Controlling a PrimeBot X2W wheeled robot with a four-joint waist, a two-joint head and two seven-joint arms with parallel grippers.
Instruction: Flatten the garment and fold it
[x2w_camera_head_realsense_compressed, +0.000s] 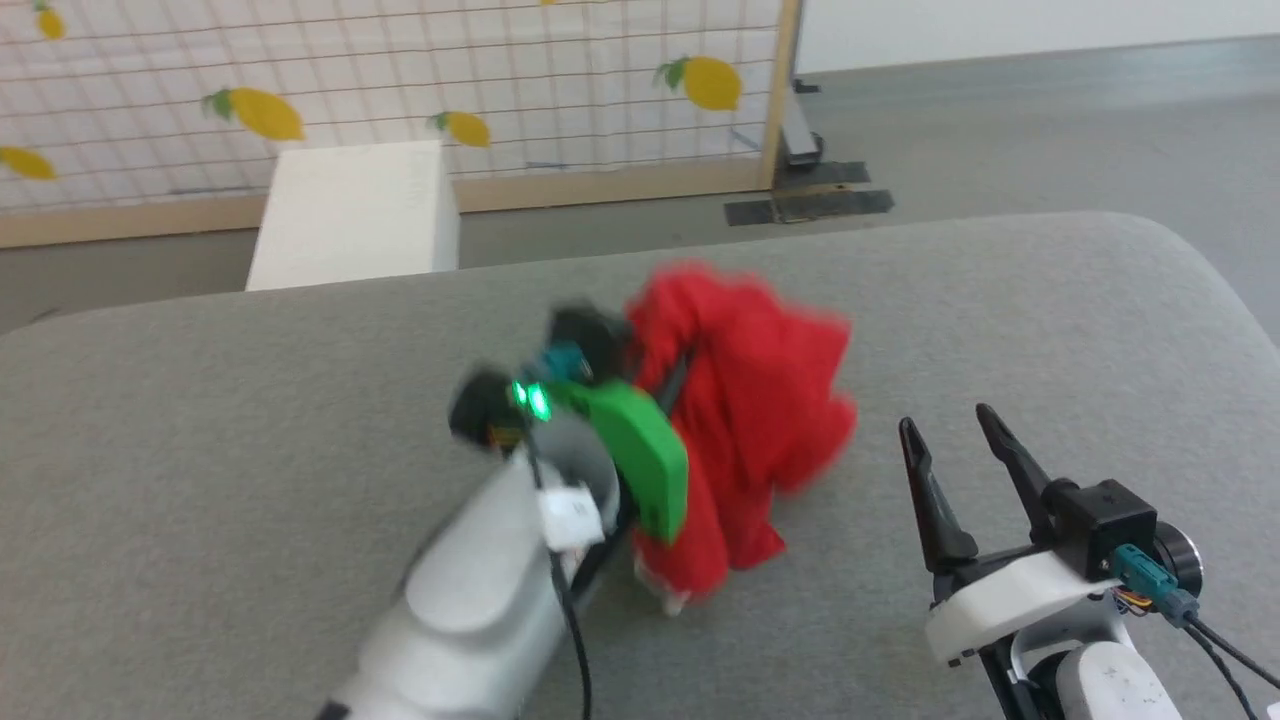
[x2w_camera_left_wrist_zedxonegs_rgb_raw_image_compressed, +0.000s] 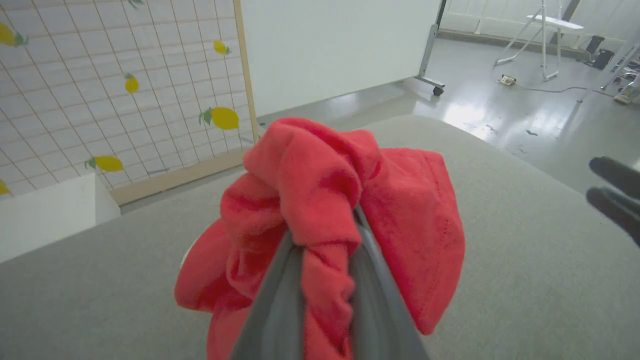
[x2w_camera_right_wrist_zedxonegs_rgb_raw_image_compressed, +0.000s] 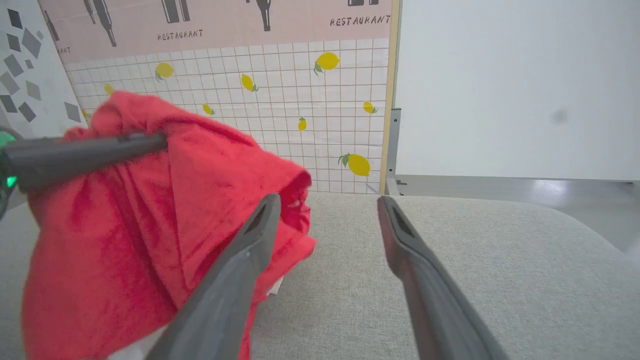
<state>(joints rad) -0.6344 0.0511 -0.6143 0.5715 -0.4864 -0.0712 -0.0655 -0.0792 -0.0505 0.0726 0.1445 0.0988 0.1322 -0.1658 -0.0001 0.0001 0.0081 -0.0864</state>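
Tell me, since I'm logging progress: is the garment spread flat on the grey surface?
No, the garment is bunched up and held by the left gripper, whose fingers are shut on a twisted fold of it.

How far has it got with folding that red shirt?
Barely started. Nothing is flattened or folded yet: the shirt is a crumpled bunch over the grey pad. In hand: the left gripper is shut on a twist of it; the right gripper stands open beside it. Still to do: spreading it flat, then every fold.

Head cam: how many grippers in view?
2. Left gripper mid-frame, shut on the garment; right gripper lower right, open, apart from the garment.
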